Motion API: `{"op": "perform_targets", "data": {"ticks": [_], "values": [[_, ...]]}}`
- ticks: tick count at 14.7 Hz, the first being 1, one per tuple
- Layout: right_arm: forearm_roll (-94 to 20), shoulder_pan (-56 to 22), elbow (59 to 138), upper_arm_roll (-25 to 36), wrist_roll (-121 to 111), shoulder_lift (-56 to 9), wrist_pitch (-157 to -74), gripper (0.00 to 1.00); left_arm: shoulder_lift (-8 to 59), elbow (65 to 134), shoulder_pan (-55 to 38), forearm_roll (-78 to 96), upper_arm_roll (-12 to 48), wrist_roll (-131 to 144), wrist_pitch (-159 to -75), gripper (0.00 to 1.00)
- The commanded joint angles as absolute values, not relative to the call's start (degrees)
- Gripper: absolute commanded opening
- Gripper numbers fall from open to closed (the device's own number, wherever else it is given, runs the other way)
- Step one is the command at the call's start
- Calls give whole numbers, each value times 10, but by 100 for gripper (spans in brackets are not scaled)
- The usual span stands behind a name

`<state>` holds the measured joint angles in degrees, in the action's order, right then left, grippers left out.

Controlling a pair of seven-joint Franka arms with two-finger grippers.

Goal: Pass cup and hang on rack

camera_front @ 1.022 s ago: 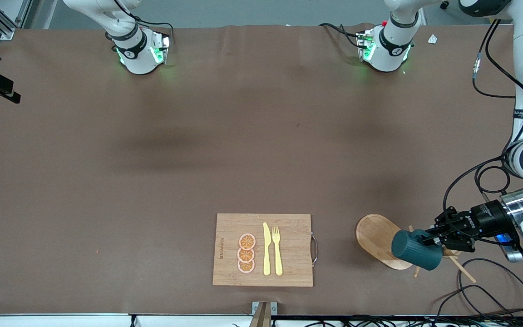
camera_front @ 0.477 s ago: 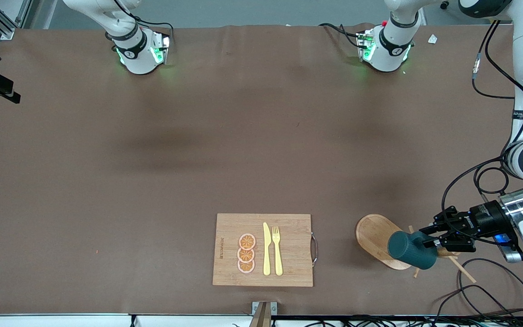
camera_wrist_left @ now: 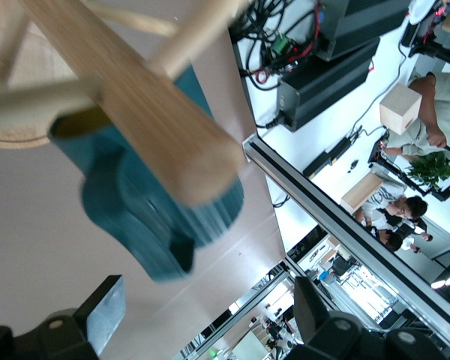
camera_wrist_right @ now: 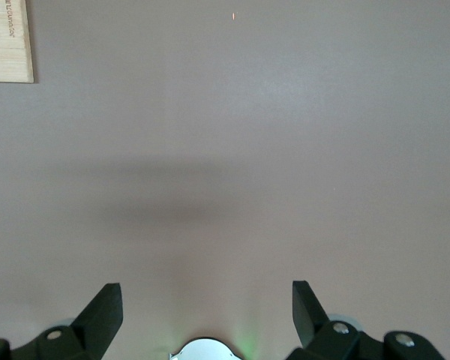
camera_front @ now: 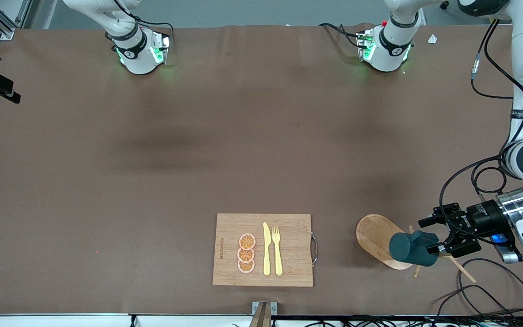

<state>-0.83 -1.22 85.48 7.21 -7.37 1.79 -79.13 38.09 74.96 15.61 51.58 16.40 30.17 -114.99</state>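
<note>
While hanging sideways on the rack [camera_front: 375, 234], resting against the round post with a thin peg through its handle: cup [camera_front: 412, 249], dark teal and ribbed, bottom turned toward the right arm's end of the counter [camera_front: 198, 159]. Hovering just beside the cup, over the rack's pegs, fingers spread wide and gripping nothing: left end effector [camera_front: 430, 236]. Showing in the left wrist view as a blurred teal shape beside the post, clear of both fingers. Standing near the front edge, toward the left arm's end: rack on its oval base.

Lying beside the rack, toward the right arm's end: cutting board [camera_front: 288, 250], carrying a yellow knife [camera_front: 266, 249], a yellow fork [camera_front: 277, 250] and three orange slices [camera_front: 246, 253]. Covering the counter: plain brown sheet. Trailing past the rack at the front edge: black cables [camera_front: 493, 286].

Waiting over bare counter, fingers wide apart and holding nothing: right end effector [camera_wrist_right: 206, 300].

Appearing past the counter's edge in the left wrist view: people [camera_wrist_left: 405, 217], a cardboard box [camera_wrist_left: 400, 107], a green plant [camera_wrist_left: 435, 169].
</note>
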Motion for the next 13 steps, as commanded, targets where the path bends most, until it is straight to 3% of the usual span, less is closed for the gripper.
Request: {"op": "perform_targets", "data": {"ticks": [1,13], "values": [[-4,-11,872,70,-79,33,-795,100,355,756,151,505,163,303,-1133,99],[-4,-11,872,69,-79,33,-795,100,291,754,68,130,177,302,-1099,100]]}}
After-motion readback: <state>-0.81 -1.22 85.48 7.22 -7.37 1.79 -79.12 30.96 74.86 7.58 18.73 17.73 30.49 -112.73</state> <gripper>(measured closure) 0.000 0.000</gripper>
